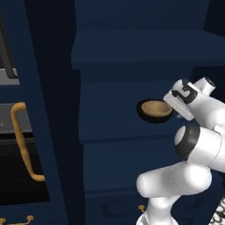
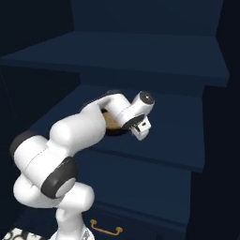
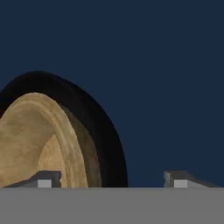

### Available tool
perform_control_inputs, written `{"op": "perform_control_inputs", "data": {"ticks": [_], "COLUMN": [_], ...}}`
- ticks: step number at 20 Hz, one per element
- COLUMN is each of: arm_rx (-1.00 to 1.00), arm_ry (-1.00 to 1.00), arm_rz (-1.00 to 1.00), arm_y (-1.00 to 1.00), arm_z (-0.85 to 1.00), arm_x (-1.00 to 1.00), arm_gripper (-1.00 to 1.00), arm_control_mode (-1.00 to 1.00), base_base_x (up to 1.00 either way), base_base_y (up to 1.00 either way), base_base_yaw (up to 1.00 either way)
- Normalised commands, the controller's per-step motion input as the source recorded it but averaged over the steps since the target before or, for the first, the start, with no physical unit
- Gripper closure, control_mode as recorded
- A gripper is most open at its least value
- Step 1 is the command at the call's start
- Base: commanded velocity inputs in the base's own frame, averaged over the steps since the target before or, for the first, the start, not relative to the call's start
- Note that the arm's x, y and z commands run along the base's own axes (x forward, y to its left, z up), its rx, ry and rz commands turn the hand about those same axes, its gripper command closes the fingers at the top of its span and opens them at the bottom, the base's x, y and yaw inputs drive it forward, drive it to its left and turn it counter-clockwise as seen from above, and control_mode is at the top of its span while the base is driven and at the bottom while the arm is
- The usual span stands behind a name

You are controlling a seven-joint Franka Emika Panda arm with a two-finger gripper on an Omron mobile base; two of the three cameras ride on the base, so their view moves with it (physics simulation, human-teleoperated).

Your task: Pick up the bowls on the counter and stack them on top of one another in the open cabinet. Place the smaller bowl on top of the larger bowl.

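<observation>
Setting: dark navy open cabinet with wide flat shelves stepping back one above another; a brass-orange handle shows on the door frame at left, and another handle sits on a drawer front low down.

Bowls: the larger bowl, glossy black, rests on the middle shelf. The smaller bowl, tan wood with a lighter inside, sits nested inside it, rim up. Stack looks level in the left base view. In the right base view the arm hides most of the stack.

Claw: in the hand view the two fingertips stand well apart, with the right-hand rims of both bowls showing between them. The left tip overlaps the wooden rim in the picture; contact is probably absent, but the angle is too poor to be sure. The black rim arcs just beside and behind the tan bowl against plain navy.

Arm: wrist is just beside the stack, at the right of the bowls in the left base view.
</observation>
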Motion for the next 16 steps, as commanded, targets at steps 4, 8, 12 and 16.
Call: {"op": "perform_control_inputs", "data": {"ticks": [4,8,12,16], "arm_rx": [0.00,-0.02,-0.15,-0.25], "arm_ry": [-0.44,-0.53,-0.56,-0.45], "arm_rz": [0.00,0.00,0.02,0.10], "arm_y": [0.00,0.11,0.59,0.87], "arm_z": [0.55,0.94,1.00,1.00], "arm_x": [-0.96,-1.00,-1.00,-1.00], "arm_gripper": [-1.00,-1.00,-1.00,-1.00], "arm_control_mode": [-1.00,-1.00,-1.00,-1.00], "base_base_x": [0.00,0.00,0.00,0.00], "base_base_y": [0.00,0.00,0.00,0.00], "base_base_yaw": [0.00,0.00,0.00,0.00]}}
